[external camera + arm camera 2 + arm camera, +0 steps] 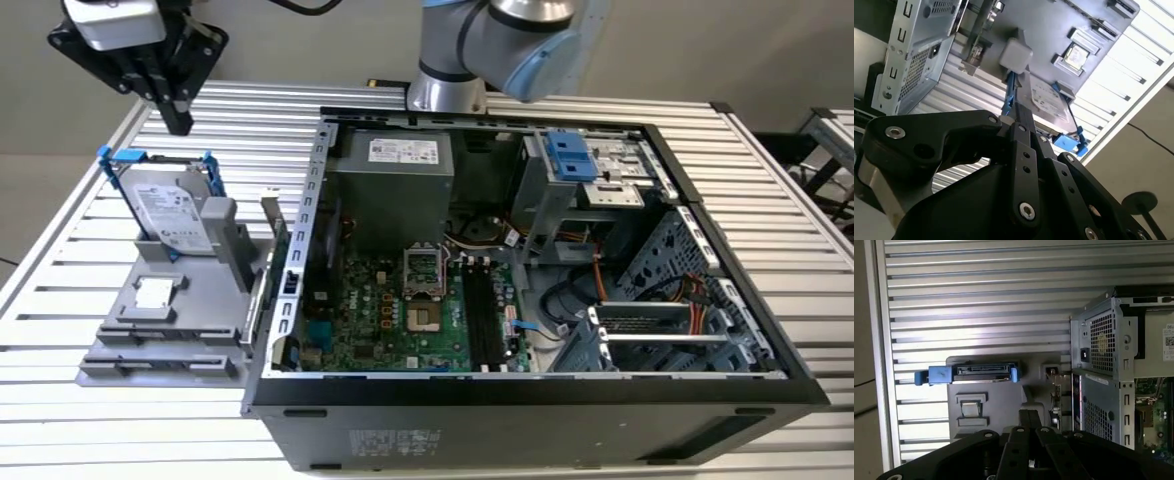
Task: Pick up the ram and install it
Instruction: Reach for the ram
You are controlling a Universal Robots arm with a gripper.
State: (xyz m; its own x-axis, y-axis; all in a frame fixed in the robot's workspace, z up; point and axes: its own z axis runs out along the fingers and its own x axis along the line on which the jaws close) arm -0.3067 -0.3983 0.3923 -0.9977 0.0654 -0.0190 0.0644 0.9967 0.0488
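Pickup stage, ram ungrasped: hung upper left over the bench (pixel 54 262), pincer (pixel 178 125) together and empty; likely needed opening before any grasp.

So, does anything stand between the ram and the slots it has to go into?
Yes, the case's side wall: the ram stands in the gray holder just outside it, and the slots lie inside. Over the wall the way looks open.
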